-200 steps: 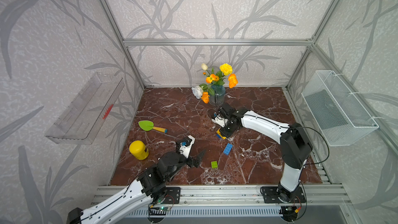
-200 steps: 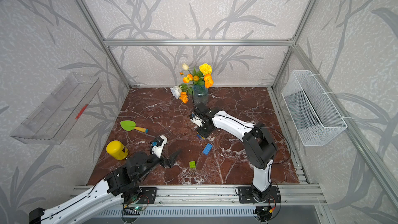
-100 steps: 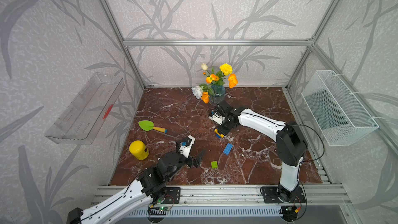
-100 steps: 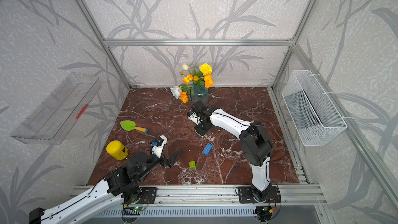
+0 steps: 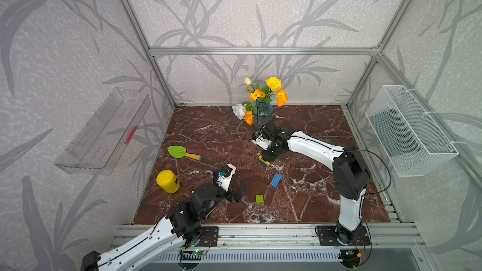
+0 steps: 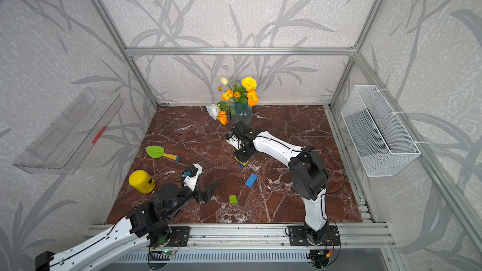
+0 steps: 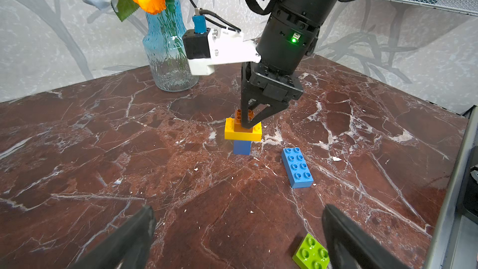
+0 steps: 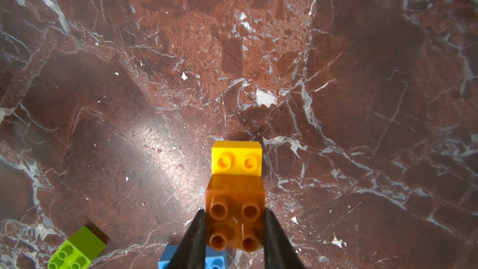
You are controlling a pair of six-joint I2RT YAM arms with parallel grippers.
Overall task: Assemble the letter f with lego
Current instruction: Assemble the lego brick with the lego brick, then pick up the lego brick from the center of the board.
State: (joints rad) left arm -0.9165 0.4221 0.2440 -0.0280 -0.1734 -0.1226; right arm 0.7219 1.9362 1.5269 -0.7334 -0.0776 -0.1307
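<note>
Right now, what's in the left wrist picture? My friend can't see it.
The right gripper pinches an orange brick on a yellow brick, itself on a short blue brick. A long blue brick lies flat nearby, a lime green brick by the open left gripper, a flower vase behind.

Robot body, two arms of like build.

- Right arm (image 5: 313, 147): smooth white shells with a thin black line along them, and bulky black joints (image 5: 349, 175). A flat black base plate (image 5: 341, 235) with screw heads. A thin black cable (image 5: 385, 164) in a wide loop.
- Wrist: a black cylinder with a green light (image 7: 294, 39). A white screwed bracket (image 7: 227, 50) carries a black camera block (image 7: 196, 46) with a blue plug (image 7: 198, 23).
- Right gripper (image 7: 247, 125): black, with two tapering fingers (image 7: 263, 115).
- Left arm (image 5: 140, 243): same white shells, black joints, white bracket and blue plug. Red wires (image 5: 206, 241) at its base.
- Left gripper (image 7: 238, 213): black, pointed fingers.
</note>
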